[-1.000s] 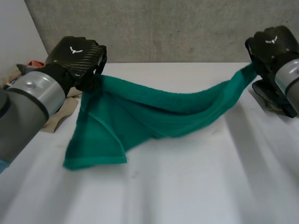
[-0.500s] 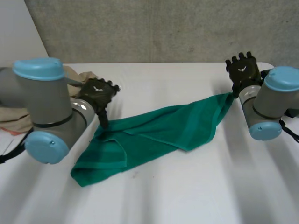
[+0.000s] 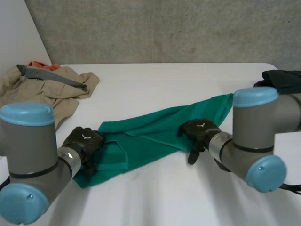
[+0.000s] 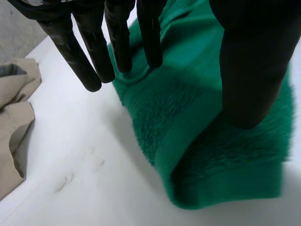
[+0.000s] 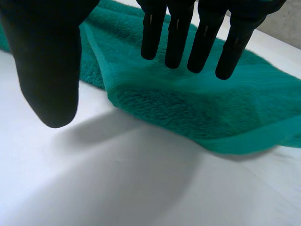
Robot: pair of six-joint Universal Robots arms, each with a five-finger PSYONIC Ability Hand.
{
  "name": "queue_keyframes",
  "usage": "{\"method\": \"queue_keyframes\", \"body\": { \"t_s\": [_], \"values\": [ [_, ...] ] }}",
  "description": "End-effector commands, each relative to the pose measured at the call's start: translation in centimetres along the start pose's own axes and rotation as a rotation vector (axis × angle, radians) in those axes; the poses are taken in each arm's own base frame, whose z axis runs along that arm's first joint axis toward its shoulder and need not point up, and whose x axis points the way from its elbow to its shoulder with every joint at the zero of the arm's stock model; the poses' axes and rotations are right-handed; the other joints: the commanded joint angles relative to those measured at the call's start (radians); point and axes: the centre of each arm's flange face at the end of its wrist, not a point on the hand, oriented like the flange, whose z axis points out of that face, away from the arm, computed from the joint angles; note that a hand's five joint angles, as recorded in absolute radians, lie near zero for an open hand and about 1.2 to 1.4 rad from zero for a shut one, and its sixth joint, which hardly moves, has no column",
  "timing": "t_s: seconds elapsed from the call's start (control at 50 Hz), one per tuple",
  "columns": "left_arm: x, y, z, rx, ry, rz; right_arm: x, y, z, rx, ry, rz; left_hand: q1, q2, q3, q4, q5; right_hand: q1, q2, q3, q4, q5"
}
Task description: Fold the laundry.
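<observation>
A green towel (image 3: 160, 127) lies loosely bunched on the white table (image 3: 164, 202), running from near left to far right. My left hand (image 3: 83, 142) hovers at its near left corner. In the left wrist view that hand (image 4: 120, 42) has straight fingers over the folded towel corner (image 4: 188, 113), holding nothing. My right hand (image 3: 200, 131) is at the towel's near edge, right of the middle. In the right wrist view its fingers (image 5: 178, 33) hang straight above the towel edge (image 5: 188, 101), with the thumb over bare table.
A beige garment (image 3: 51, 87) with a grey strap and something orange is piled at the back left, and shows beside the left hand (image 4: 14, 117). A dark cloth (image 3: 282, 79) lies at the right edge. A concrete wall runs behind the table.
Both hands let go of the towel, which dropped from its hanging span onto the table. The hands then came down and nearer, to its near left corner and near edge.
</observation>
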Motion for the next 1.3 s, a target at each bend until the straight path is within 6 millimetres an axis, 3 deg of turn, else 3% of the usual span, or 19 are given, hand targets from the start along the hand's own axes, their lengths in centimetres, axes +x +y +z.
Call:
{"method": "queue_keyframes", "body": {
  "t_s": [0.02, 0.1, 0.16, 0.18, 0.3, 0.36, 0.42, 0.48, 0.6, 0.68, 0.76, 0.84, 0.9, 0.96, 1.02, 1.06, 1.14, 1.2, 1.3],
  "values": [
    [-0.4, 0.3, 2.4, 0.024, -0.002, 0.0, -0.2, 0.6, 2.4, 0.07, 0.052, -0.049, 0.161, 0.164, 0.161, 0.158, 0.154, 0.134, 0.146, 0.135, 0.134, 0.129],
    [-0.3, 0.4, 3.0, 0.037, 0.016, -0.002, -0.2, 0.4, 2.7, 0.092, 0.068, -0.055, 0.425, 0.428, 0.425, 0.422, 0.418, 0.58, 0.591, 0.581, 0.579, 0.575],
    [-0.4, 0.3, 3.0, 0.039, 0.02, -0.009, 0.0, -0.2, 2.4, 0.124, 0.08, -0.06, 0.923, 0.926, 0.923, 0.919, 0.915, 0.932, 0.944, 0.933, 0.932, 0.927],
    [-0.5, 0.2, 3.1, 0.041, 0.017, -0.01, 0.1, -0.4, 2.2, 0.133, 0.087, -0.06, 0.953, 0.957, 0.954, 0.95, 0.946, 0.933, 0.945, 0.935, 0.933, 0.928],
    [-1.7, -0.9, 2.9, 0.078, -0.027, -0.014, 1.8, -2.8, 0.2, 0.203, 0.133, -0.059, 0.954, 0.957, 0.954, 0.951, 0.947, 0.933, 0.945, 0.935, 0.933, 0.928],
    [-4.0, -1.8, 2.5, 0.097, -0.095, -0.047, 3.8, -4.0, -1.0, 0.214, 0.167, -0.077, 0.954, 0.957, 0.954, 0.951, 0.947, 0.933, 0.945, 0.935, 0.933, 0.928],
    [-7.6, -3.1, 1.0, 0.135, -0.191, -0.116, 8.5, -4.6, -3.0, 0.125, 0.244, -0.135, 0.954, 0.957, 0.954, 0.951, 0.947, 0.933, 0.945, 0.935, 0.933, 0.928],
    [-9.3, -4.3, -0.3, 0.184, -0.22, -0.163, 11.1, -5.2, -4.5, 0.069, 0.285, -0.21, 0.954, 0.957, 0.954, 0.951, 0.947, 0.933, 0.945, 0.935, 0.933, 0.928],
    [-10.0, -5.9, -1.6, 0.244, -0.125, -0.251, 10.7, -5.7, -5.8, -0.014, 0.236, -0.338, 0.954, 0.957, 0.954, 0.951, 0.947, 0.933, 0.945, 0.935, 0.933, 0.928],
    [-9.6, -5.5, -0.1, 0.194, -0.085, -0.278, 11.0, -5.7, -5.7, -0.049, 0.237, -0.388, 0.954, 0.957, 0.954, 0.951, 0.947, 0.933, 0.945, 0.935, 0.933, 0.928],
    [-9.5, -5.8, 2.4, 0.149, -0.102, -0.257, 12.0, -5.2, -3.9, -0.099, 0.266, -0.454, 0.954, 0.957, 0.954, 0.951, 0.947, 0.933, 0.945, 0.935, 0.933, 0.928],
    [-10.6, -8.7, 4.3, 0.225, -0.163, -0.222, 14.3, -7.7, -1.9, -0.036, 0.412, -0.519, 0.954, 0.957, 0.954, 0.951, 0.947, 0.933, 0.945, 0.935, 0.933, 0.928],
    [-13.6, -13.1, 5.1, 0.414, -0.26, -0.209, 17.6, -13.3, -0.8, 0.2, 0.645, -0.536, 0.954, 0.957, 0.954, 0.951, 0.947, 0.933, 0.945, 0.935, 0.933, 0.928],
    [-17.7, -19.6, 2.8, 0.748, -0.392, -0.202, 20.5, -21.3, -3.1, 0.62, 0.893, -0.528, 0.954, 0.957, 0.954, 0.951, 0.947, 0.933, 0.945, 0.935, 0.933, 0.928],
    [-20.0, -22.9, 0.5, 0.986, -0.473, -0.247, 21.4, -24.5, -4.8, 0.906, 0.962, -0.519, 0.954, 0.957, 0.954, 0.951, 0.947, 0.933, 0.945, 0.935, 0.933, 0.928],
    [-20.6, -23.6, -0.3, 1.06, -0.487, -0.28, 21.3, -25.6, -5.9, 1.029, 0.966, -0.526, 0.954, 0.957, 0.954, 0.951, 0.947, 0.933, 0.945, 0.935, 0.933, 0.928],
    [-21.0, -23.2, -0.4, 1.114, -0.473, -0.346, 21.0, -24.8, -5.8, 1.09, 0.904, -0.527, 0.954, 0.957, 0.954, 0.951, 0.947, 0.933, 0.945, 0.935, 0.933, 0.928],
    [-20.1, -21.4, 0.6, 1.045, -0.429, -0.361, 20.6, -22.9, -4.7, 1.038, 0.844, -0.515, 0.954, 0.957, 0.954, 0.951, 0.947, 0.933, 0.945, 0.935, 0.933, 0.928],
    [-17.9, -16.1, 3.5, 0.863, -0.372, -0.381, 20.0, -19.4, -2.6, 0.926, 0.771, -0.492, 0.954, 0.957, 0.954, 0.951, 0.947, 0.933, 0.945, 0.935, 0.933, 0.928]
  ]
}}
